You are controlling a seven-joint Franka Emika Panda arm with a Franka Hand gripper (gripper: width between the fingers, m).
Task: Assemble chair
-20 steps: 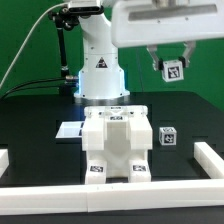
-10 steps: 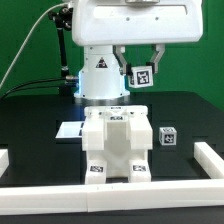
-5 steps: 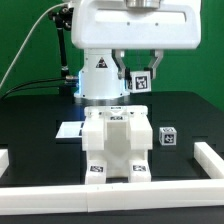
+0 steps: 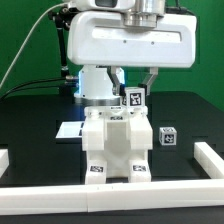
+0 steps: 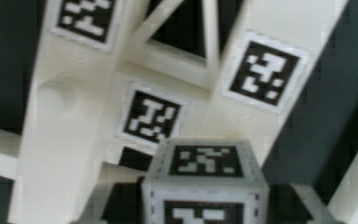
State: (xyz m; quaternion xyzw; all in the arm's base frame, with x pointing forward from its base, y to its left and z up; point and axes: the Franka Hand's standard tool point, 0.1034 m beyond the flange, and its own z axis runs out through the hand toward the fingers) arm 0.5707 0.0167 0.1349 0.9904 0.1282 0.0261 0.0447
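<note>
I saw the end effector [image 4: 134, 96] closed on a small matte white plastic cube, its jaws pressed against two opposite sides. This held cube [image 4: 133, 98] showed a square black-and-white tag on the face toward the exterior camera. In the wrist view the held cube [image 5: 202, 178] sat between the tips of the end effector [image 5: 202, 202], with tags on two visible faces.

The partly built chair [image 4: 115, 145], made of matte white, blocky plastic panels with squared edges, stood mid-desk, somewhat nearer the desk's near edge, with small tags low on its front. The held cube hung over the chair's top; I could not tell whether they touched. Seen from the wrist, the chair [image 5: 69, 120] was smooth pale slats with dark slots between them and three tags.

A second tagged white block, the loose cube [image 4: 167, 137], rested on the matte black desk [image 4: 40, 150] just beside the chair on the exterior view's right, a narrow strip apart. The thin flat marker board [image 4: 68, 130] lay behind the chair on the exterior view's left. A low white rail [image 4: 60, 191] ran along the near edge and turned up at both near corners, leaving open black surface either side of the chair. The glossy white robot arm [image 4: 125, 40] filled the upper view.
</note>
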